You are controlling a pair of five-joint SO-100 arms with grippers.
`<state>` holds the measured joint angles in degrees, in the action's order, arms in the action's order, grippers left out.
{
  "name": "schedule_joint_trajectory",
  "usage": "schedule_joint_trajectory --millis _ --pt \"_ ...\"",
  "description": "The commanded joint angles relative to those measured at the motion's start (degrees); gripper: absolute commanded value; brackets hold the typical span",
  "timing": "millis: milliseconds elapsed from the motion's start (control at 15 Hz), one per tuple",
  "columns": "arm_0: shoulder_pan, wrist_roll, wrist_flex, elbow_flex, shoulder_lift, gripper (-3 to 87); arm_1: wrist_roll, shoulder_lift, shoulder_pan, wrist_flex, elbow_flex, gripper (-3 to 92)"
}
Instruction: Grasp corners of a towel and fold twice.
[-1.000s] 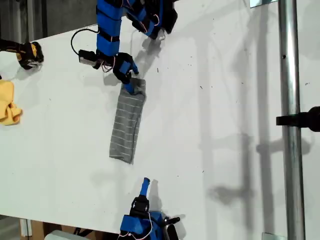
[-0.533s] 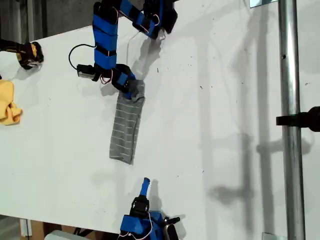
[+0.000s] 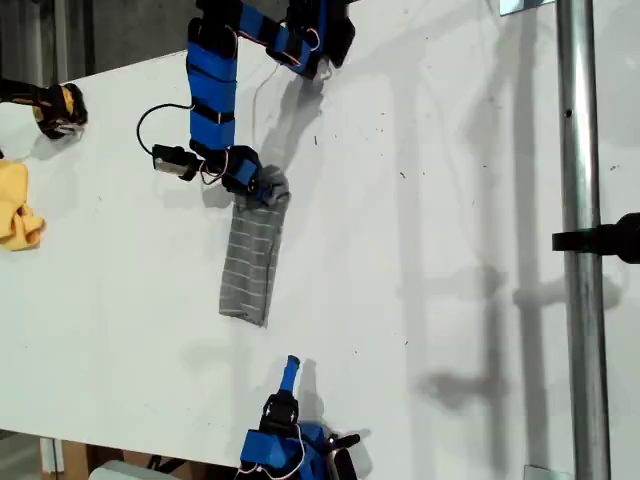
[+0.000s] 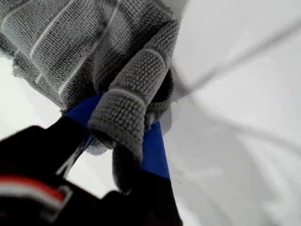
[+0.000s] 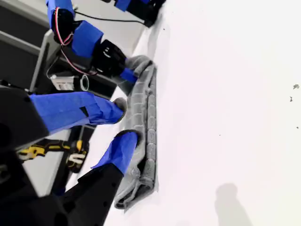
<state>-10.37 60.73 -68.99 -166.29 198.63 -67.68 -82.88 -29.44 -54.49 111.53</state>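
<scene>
The towel (image 3: 250, 265), grey with thin white stripes, lies folded into a narrow strip on the white table (image 3: 420, 300). At its far end my first gripper (image 3: 262, 188) is shut on a bunched corner of the fabric. In the first wrist view that fold (image 4: 129, 101) sits pinched between the blue jaws of my first gripper (image 4: 127, 136). My second gripper (image 3: 290, 372) stands open near the table's front edge, short of the towel's near end (image 3: 245, 312). In the second wrist view, my second gripper (image 5: 120, 129) is empty and the towel (image 5: 143, 117) lies beyond its blue fingers.
A small yellow cloth (image 3: 15, 218) lies at the exterior view's left edge, with a yellow and black tool (image 3: 55, 108) behind it. A metal pole (image 3: 580, 240) with a black clamp (image 3: 612, 238) runs down the exterior view's right side.
My first gripper has shifted a little toward the exterior view's left and nearer, bunching the towel's far end in its jaws. The second arm has not moved.
</scene>
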Motion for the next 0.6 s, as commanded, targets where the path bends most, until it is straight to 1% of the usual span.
schedule_joint_trajectory --millis 0,267,400,533 --pt "0.62 0.53 -0.09 0.35 0.35 7.4 0.62 -8.35 1.76 -6.15 2.29 0.0" --pt "0.35 -0.26 -0.09 0.26 0.35 7.3 -2.02 -29.09 5.98 -22.41 10.46 0.0" --pt "0.09 -0.70 -0.09 0.18 0.35 7.3 -4.83 -37.79 8.26 -30.32 13.10 0.0" --pt "-0.18 -1.23 -0.09 0.18 0.35 7.3 -8.61 -41.75 11.87 -36.56 14.15 -0.1"
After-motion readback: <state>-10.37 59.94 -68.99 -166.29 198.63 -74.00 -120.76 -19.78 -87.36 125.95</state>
